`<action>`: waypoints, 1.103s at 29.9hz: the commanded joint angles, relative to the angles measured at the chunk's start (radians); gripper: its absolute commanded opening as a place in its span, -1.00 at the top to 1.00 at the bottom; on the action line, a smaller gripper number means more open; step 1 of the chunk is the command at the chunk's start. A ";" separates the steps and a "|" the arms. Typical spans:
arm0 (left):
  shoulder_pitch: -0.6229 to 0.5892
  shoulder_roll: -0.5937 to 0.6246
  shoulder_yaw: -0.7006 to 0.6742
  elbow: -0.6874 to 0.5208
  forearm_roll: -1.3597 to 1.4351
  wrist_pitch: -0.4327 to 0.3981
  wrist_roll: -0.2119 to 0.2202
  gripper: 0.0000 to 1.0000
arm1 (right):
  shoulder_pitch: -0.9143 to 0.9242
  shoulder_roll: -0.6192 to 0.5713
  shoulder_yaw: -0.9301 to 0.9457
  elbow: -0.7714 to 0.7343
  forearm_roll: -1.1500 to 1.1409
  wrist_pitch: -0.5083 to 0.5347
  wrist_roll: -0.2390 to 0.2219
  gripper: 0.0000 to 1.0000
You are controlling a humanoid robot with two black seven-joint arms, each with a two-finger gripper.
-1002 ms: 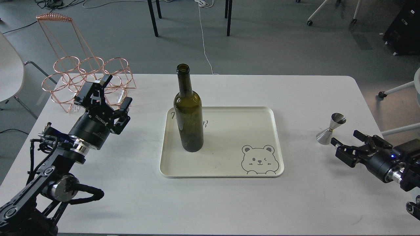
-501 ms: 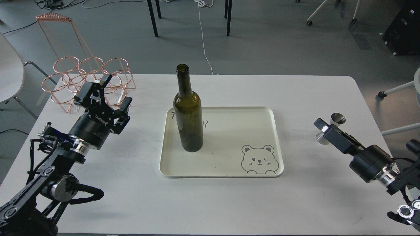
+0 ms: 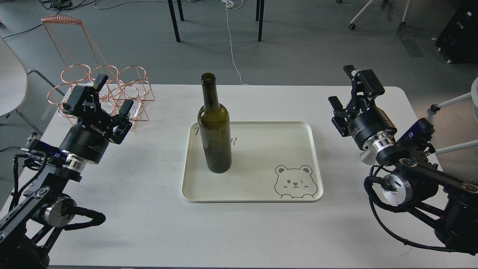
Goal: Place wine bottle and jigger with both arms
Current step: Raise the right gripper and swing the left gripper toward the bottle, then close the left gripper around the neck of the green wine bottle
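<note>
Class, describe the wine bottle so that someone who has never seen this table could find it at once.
On the white table lies a cream tray with a cartoon bear in one corner. The wine bottle stands upright at the tray's left side. It is dark olive glass with a long neck, open at the top and unlabelled, and it is the only thing on the tray.

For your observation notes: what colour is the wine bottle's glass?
Dark olive-green, seen in the head view: wine bottle.
</note>
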 commanded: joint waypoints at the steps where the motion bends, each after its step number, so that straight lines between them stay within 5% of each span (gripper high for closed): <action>1: 0.004 0.083 0.002 -0.045 0.100 0.002 -0.003 -0.96 | -0.023 0.051 0.005 -0.115 0.043 0.165 0.000 -0.98; 7: 0.001 0.200 0.002 -0.214 0.420 0.004 -0.003 -0.96 | -0.053 0.044 0.000 -0.178 0.063 0.366 0.000 -0.98; 13: -0.037 0.275 0.003 -0.344 0.960 0.004 -0.003 -0.96 | -0.060 0.035 -0.006 -0.198 0.058 0.380 0.000 -0.98; 19: -0.172 0.278 0.052 -0.335 1.289 0.010 -0.003 -0.96 | -0.074 0.029 -0.006 -0.198 0.046 0.380 0.000 -0.98; 33: -0.373 0.229 0.253 -0.237 1.359 0.048 -0.003 -0.96 | -0.082 0.029 -0.008 -0.195 0.044 0.376 0.000 -0.98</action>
